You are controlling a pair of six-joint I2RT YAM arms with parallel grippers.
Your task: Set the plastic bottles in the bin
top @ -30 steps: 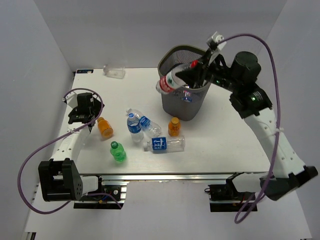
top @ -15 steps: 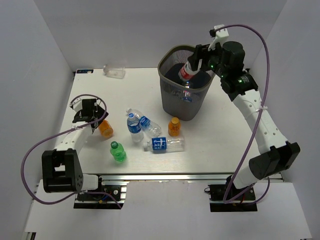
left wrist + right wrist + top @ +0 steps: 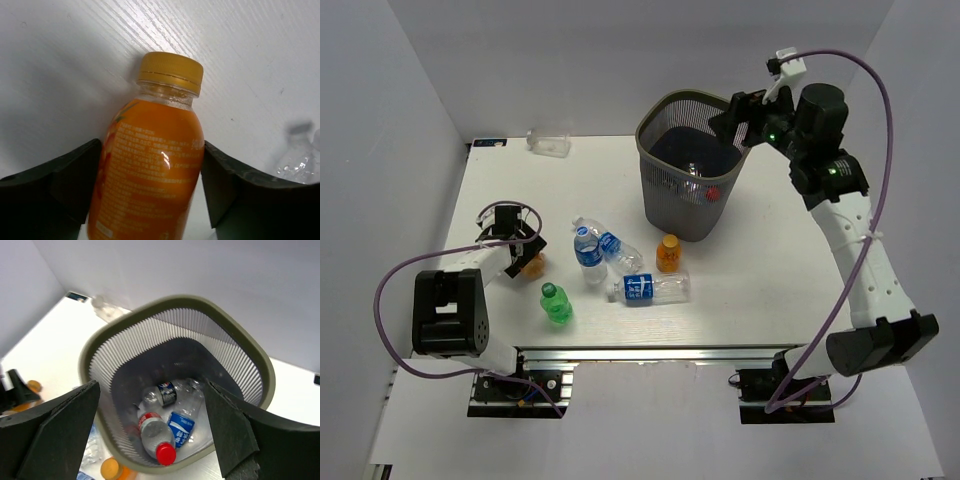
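An orange bottle (image 3: pixel 150 165) with a yellow cap lies on the white table, and my left gripper (image 3: pixel 151 150) is closing on it, a finger beside each flank. From above it is the orange bottle (image 3: pixel 531 264) at the left gripper (image 3: pixel 520 250). My right gripper (image 3: pixel 152 390) hangs open and empty over the dark mesh bin (image 3: pixel 175 302), at the bin's (image 3: pixel 650 130) far right rim. Inside lie a red-capped bottle (image 3: pixel 155 437) and two blue-label bottles (image 3: pixel 181 427). On the table are a green bottle (image 3: pixel 556 303), a second orange one (image 3: pixel 668 253) and three clear blue-label ones (image 3: pixel 588 250).
A plain clear bottle (image 3: pixel 550 143) lies at the table's far edge by the back wall. White walls close in the table on the left, back and right. A crumpled clear bottle (image 3: pixel 300 155) shows at the right of the left wrist view.
My right gripper opened and the red-capped bottle dropped into the bin; that arm then drew back to the right. My left gripper came down around the orange bottle and its jaws began to narrow onto it.
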